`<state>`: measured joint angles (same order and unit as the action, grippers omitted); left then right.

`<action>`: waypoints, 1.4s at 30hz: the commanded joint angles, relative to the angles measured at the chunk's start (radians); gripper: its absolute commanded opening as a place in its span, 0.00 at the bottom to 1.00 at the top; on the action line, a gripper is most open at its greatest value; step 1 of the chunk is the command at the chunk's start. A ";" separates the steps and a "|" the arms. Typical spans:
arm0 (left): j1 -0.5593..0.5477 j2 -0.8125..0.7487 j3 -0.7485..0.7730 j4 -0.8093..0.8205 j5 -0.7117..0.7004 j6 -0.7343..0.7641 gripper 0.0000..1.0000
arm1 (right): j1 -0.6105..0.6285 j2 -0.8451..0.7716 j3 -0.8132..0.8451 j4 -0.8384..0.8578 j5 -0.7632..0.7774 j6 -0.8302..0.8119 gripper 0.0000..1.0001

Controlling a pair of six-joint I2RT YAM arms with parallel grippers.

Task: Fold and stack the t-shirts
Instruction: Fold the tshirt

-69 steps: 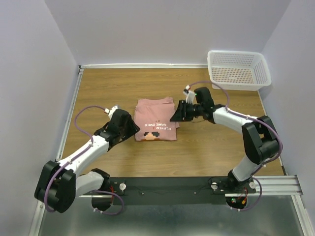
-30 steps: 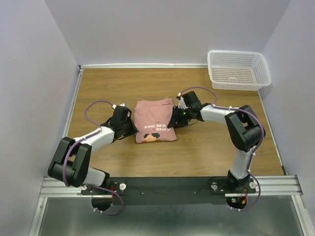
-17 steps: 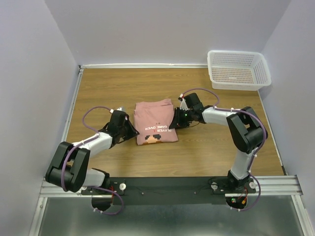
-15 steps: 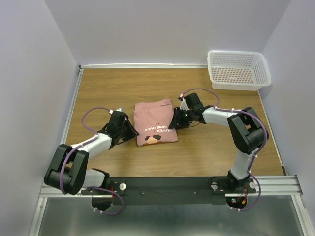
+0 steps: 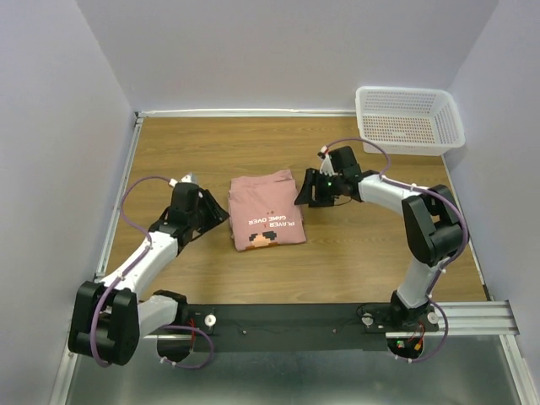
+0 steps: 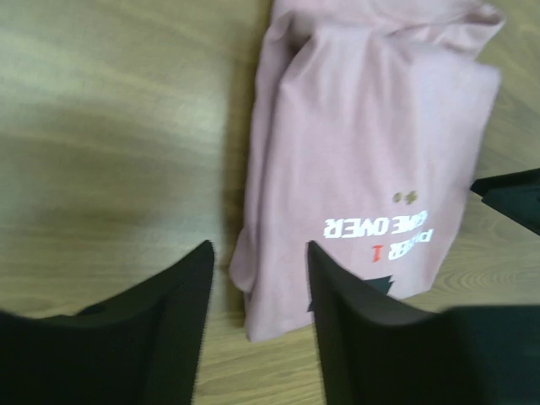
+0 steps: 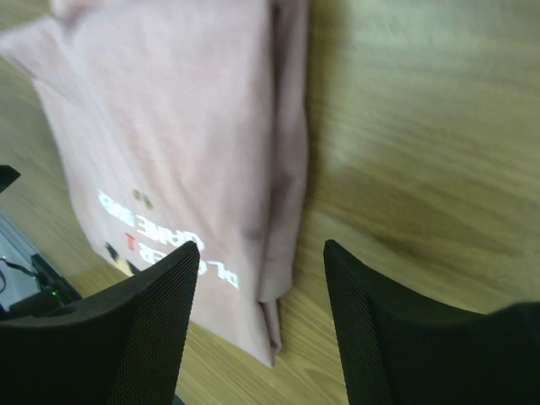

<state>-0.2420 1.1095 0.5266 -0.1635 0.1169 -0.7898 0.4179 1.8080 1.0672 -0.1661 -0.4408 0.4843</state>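
Observation:
A dusty pink t-shirt (image 5: 266, 211) lies folded into a rectangle on the wooden table, its dark graphic and text facing up at the near end. My left gripper (image 5: 218, 211) stands open just off the shirt's left edge, nothing held. The left wrist view shows the t-shirt (image 6: 371, 160) ahead, its near left corner showing between the spread fingers of the left gripper (image 6: 259, 253). My right gripper (image 5: 305, 192) is open beside the shirt's right edge. In the right wrist view the t-shirt (image 7: 169, 126) has its folded edge between the parted fingers of the right gripper (image 7: 261, 253), untouched.
A white mesh basket (image 5: 409, 118) stands at the far right corner of the table (image 5: 211, 152). Grey walls close in the left, back and right sides. A black rail (image 5: 287, 321) carrying the arm bases runs along the near edge.
The right gripper has opened, and both grippers have drawn back from the shirt's side edges, the left one to the left, the right one to the right and farther away. The shirt stays folded on the table.

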 commanded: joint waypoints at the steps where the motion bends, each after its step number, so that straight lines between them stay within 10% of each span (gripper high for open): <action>1: 0.006 0.013 0.104 -0.022 -0.051 0.060 0.47 | -0.001 -0.009 0.105 -0.007 -0.045 -0.032 0.68; 5: 0.006 0.129 0.196 0.036 0.004 0.086 0.13 | -0.008 0.062 0.222 -0.006 -0.056 -0.041 0.59; 13: 0.012 0.438 0.329 0.159 0.052 0.087 0.04 | -0.034 0.295 0.416 0.007 -0.159 -0.038 0.27; 23: 0.106 0.662 0.369 0.197 0.142 0.044 0.01 | -0.102 0.392 0.425 0.011 -0.156 -0.036 0.24; 34: 0.104 0.219 0.314 0.004 0.015 0.149 0.60 | -0.062 0.068 0.149 -0.075 -0.036 0.004 0.63; 42: 0.104 -0.072 0.300 -0.208 -0.276 0.236 0.68 | 0.054 0.042 0.096 -0.165 0.132 0.025 0.73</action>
<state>-0.1421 1.1309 0.8398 -0.2424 0.0338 -0.6159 0.4339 1.8477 1.1740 -0.2554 -0.4255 0.4919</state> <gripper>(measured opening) 0.677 0.733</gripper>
